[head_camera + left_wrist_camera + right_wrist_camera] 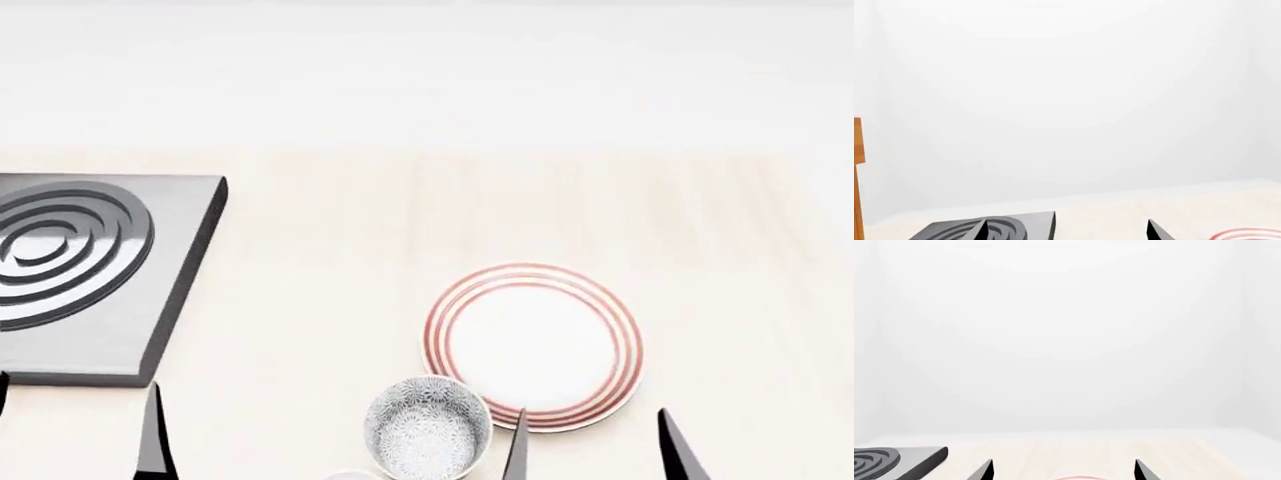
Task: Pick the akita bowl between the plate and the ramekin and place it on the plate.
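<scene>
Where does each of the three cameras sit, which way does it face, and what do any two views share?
Head view: on the head, looking down at the plate, akita bowl and stove plate; both pairs of jaws show.
Left wrist view: near the left gripper, facing forward along the table to the wall.
Right wrist view: near the right gripper, likewise.
All three share the stove plate.

Akita bowl (427, 428) grey-wht speckled; plate (534, 345) wht, red rings.

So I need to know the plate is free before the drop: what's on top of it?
Nothing rests on the plate; its white centre is bare. The akita bowl overlaps its near rim, and a right end effector fingertip covers a sliver too.
</scene>
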{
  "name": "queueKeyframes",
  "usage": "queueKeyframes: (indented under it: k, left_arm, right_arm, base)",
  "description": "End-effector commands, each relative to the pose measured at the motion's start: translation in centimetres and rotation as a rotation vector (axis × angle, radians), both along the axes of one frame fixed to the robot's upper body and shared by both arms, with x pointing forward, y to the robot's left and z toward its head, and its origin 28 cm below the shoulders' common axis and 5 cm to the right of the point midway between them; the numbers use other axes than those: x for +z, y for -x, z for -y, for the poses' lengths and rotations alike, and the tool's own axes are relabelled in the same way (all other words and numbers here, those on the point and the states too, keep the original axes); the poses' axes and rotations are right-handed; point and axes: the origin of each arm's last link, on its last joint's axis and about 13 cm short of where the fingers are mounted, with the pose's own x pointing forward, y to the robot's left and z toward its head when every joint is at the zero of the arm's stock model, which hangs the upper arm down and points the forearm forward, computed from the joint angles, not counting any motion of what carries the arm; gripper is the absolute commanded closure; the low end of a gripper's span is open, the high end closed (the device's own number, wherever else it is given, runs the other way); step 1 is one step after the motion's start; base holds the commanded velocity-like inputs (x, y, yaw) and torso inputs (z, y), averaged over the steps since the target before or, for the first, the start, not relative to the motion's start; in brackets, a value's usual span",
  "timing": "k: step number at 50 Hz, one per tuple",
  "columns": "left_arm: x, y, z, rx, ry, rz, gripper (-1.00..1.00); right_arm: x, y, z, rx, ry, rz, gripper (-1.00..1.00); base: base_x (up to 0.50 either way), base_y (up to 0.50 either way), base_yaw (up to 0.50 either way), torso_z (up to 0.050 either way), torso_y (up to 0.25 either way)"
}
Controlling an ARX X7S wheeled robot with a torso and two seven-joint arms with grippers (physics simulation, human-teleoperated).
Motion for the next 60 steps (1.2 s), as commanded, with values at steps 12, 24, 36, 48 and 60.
queueKeyframes:
  k: [12,24,36,48,60]
  left_arm:
    - [0.1,0.0,-0.2,-0.009,0.016,-0.020,-1.00]
    - [0.2,0.6,-0.3,-0.027,-0.005,-0.029,-1.00]
    - [0.5,1.4,-0.6,-0.020,-0.012,-0.033,-1.00]
    - [0.3,1.4,-0.7,-0.020,0.003,-0.048,-1.00]
    - [0.4,1.2,-0.7,-0.008,0.020,-0.041,-1.00]
  right_arm:
    - [0.0,0.0,0.1,0.004,0.009,0.008,-1.00]
    - [2.9,-1.1,0.5,0.034,0.131,-0.211,-1.00]
    - [9.7,-2.4,2.8,0.227,0.497,-0.198,-1.00]
    - [14.7,-5.2,3.4,0.275,1.017,-0.288,-1.00]
    - [16.4,-8.2,4.5,0.318,1.498,-0.491,-1.00]
  base:
    - [0.50,-0.16,0.00,0.000,0.000]
    - [0.11,-0.02,0.00,0.000,0.000]
    - [0.00,0.00,0.00,0.000,0.000]
    - [0.00,0.00,0.00,0.000,0.000]
    - [0.00,0.00,0.00,0.000,0.000]
